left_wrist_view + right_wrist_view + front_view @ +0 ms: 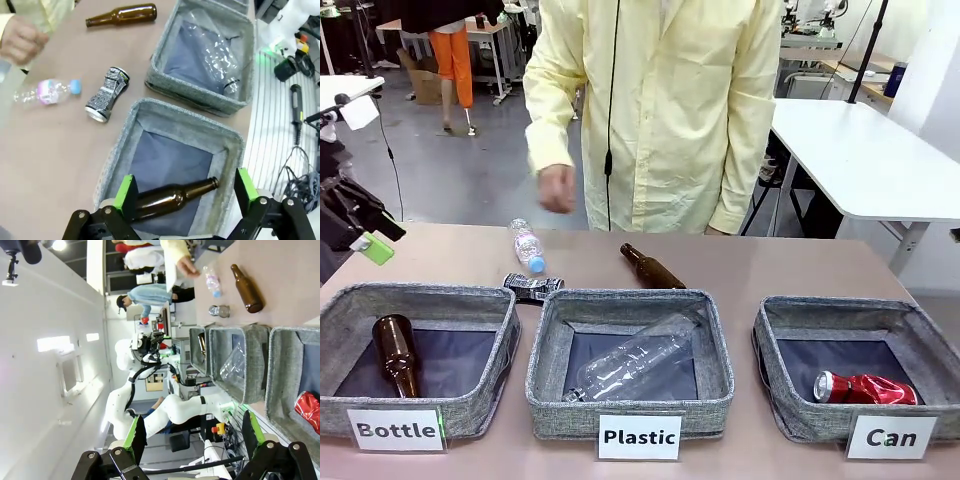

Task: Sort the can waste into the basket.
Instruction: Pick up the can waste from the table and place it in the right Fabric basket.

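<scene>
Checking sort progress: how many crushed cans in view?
2. The red can lies inside the Can basket; the black can lies on the table, just behind the gap between the Bottle basket and Plastic basket. None look hidden.

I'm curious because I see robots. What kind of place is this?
Probably a robotics lab: a white robot arm, three grey woven-fabric bins labelled for sorting waste, and white workbenches behind the person.

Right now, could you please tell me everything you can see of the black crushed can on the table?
The black can looks metal, dark with white print, crushed in at the waist, one silvery end showing. It lies on its side on the brown table, behind the gap between the Bottle basket and the Plastic basket, apart from both, near a clear plastic bottle. Only the table touches it.
</scene>
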`<state>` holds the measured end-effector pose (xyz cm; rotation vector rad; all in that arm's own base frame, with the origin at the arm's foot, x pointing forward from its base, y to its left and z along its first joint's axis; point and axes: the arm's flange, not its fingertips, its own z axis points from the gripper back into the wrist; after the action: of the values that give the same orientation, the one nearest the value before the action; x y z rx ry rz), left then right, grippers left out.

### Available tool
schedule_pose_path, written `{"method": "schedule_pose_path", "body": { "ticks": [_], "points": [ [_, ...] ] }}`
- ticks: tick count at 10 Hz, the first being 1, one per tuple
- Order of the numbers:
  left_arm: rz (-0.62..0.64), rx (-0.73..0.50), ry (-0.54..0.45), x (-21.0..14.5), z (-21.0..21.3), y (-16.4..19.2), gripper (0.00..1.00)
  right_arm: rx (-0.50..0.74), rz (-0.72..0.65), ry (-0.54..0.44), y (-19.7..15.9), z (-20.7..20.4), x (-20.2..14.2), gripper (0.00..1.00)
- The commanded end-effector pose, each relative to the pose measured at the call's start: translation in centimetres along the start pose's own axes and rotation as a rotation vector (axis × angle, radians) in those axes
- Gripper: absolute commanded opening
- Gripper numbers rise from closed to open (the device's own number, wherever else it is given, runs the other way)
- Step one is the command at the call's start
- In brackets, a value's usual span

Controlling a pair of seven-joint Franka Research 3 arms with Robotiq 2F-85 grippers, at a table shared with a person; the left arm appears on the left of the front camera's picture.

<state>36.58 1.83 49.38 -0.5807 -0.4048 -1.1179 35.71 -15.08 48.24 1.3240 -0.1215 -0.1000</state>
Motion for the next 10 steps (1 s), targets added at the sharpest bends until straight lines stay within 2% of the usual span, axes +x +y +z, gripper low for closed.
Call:
{"method": "schedule_pose_path", "body": {
  "ticks": [1, 2, 3, 4, 5, 7, 10],
  "points": [
    [-0.021, -0.004, 0.0, -0.1, 0.0, -0.1, 1.0, -0.004, 0.018, 0.013, 0.1, 0.3, -0.1, 1.0],
    [-0.244, -0.011, -0.075, -0.7, -0.1, 0.1, 1.0, -0.004, 0.018, 0.013, 0.1, 0.3, -0.1, 1.0],
    [-0.323, -0.039, -0.099, -0.3, -0.3, 1.8, 1.0, -0.004, 0.018, 0.013, 0.1, 0.3, -0.1, 1.0],
    [-0.29, -0.143, -0.151, -1.0, 1.6, 3.7, 1.0, -0.004, 0.018, 0.013, 0.1, 0.3, -0.1, 1.0],
    [-0.194, -0.088, -0.234, -2.4, 4.0, 4.9, 1.0, -0.004, 0.018, 0.013, 0.1, 0.3, -0.1, 1.0],
    [-0.075, 0.003, -0.339, -5.0, 7.3, 6.4, 1.0, -0.004, 0.018, 0.013, 0.1, 0.3, -0.1, 1.0],
    [-0.03, 0.047, -0.388, -7.4, 8.4, 6.6, 1.0, -0.004, 0.018, 0.013, 0.1, 0.3, -0.1, 1.0]
  ]
}}
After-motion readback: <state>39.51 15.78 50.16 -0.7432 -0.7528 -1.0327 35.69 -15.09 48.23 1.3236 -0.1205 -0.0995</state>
